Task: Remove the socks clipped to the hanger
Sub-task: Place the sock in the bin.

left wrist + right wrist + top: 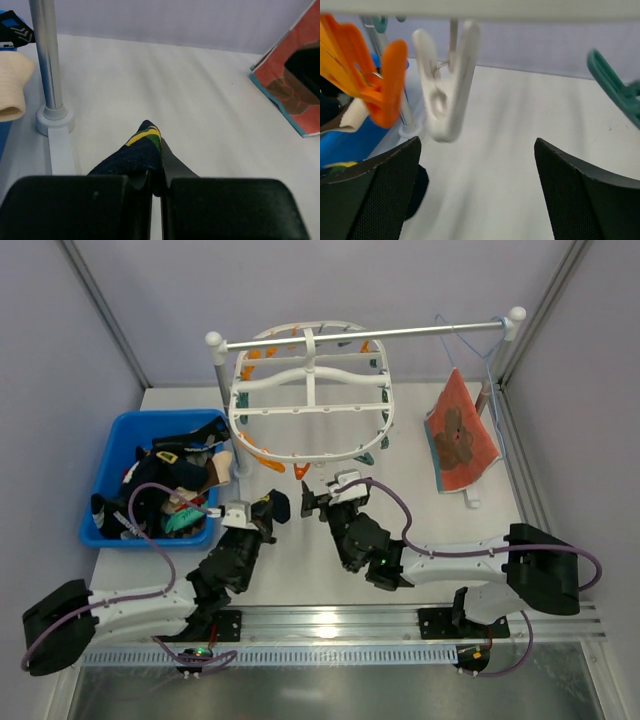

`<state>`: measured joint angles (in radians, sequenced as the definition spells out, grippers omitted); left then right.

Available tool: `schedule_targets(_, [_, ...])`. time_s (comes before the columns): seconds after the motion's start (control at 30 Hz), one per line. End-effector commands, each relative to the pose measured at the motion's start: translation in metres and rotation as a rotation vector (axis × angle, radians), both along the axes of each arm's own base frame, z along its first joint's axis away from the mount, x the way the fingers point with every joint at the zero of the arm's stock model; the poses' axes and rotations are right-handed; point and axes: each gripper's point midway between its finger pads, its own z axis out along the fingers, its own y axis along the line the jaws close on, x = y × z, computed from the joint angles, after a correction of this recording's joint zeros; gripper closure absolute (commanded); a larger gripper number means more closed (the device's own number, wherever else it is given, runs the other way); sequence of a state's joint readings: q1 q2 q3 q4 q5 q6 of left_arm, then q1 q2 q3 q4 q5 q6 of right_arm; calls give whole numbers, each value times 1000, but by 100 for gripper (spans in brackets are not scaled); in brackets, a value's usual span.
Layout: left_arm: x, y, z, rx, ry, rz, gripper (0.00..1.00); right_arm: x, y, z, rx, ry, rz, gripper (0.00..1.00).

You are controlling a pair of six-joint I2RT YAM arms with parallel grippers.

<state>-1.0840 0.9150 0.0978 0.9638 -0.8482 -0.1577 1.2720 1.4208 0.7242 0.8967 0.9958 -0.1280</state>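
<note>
The left hand (159,176) was pinched shut on a dark navy sock (136,152) with a yellow-and-green band, out over the tabletop (200,100) near the blue bin (112,436) where other socks (165,485) lay heaped. The right hand (477,190) was spread wide beneath the near rim of the white hanger (310,408), which hung from the metal rail (370,337). An orange clip (382,92), a white clip (445,95) and a teal clip (612,82) dangled just above its fingers.

Blue bin (112,455) left — orange cloth (460,435) hangs right.
</note>
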Motion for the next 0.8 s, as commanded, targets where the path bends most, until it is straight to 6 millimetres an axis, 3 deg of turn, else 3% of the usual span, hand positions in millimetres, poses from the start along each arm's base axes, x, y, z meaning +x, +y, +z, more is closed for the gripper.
schedule_targets(0.0, [0,18,12,-10,34,49,100,-4,-21,12,115,-17,-16,6])
schedule_targets(0.07, [-1,24,10,42,72,46,100,-5,-30,3,106,-5,-8,5])
schedule_targets(0.13, [4,36,36,-6,49,83,100,-1,-40,-1,119,3,-12,4])
schedule_targets(0.17, [5,37,34,7,66,80,100,-1,-41,-13,115,21,22,4])
schedule_targets(0.2, [11,44,47,-19,55,102,100,0,-44,-18,132,33,33,4])
schedule_targets(0.27, [17,35,49,-21,86,46,100,9,-61,-33,153,60,33,4])
schedule_targets(0.3, [30,47,64,-47,79,90,100,9,-62,-35,190,72,71,4])
schedule_targets(0.37, [46,43,61,-28,128,80,100,13,-81,-45,210,71,57,4])
schedule_targets(0.4, [58,55,60,-33,146,127,100,13,-87,-47,219,68,56,4])
schedule_targets(0.43, [67,58,76,-56,133,145,100,12,-92,-50,219,67,53,4])
schedule_targets(0.47, [78,59,70,-42,161,162,100,11,-99,-57,210,69,48,3])
schedule_targets(0.5, [87,69,76,-67,162,189,100,12,-107,-55,218,61,35,3])
schedule_targets(0.53, [93,73,89,-86,154,205,100,12,-112,-56,221,58,32,3])
schedule_targets(0.63, [109,90,103,-118,154,249,100,12,-130,-61,229,52,23,3])
schedule_targets(0.67, [113,95,125,-143,121,264,100,11,-137,-68,224,60,18,3])
schedule_targets(0.7, [121,112,129,-148,120,316,100,14,-148,-62,251,43,-2,3])
schedule_targets(0.77, [130,132,142,-180,133,365,100,15,-151,-67,254,60,20,3])
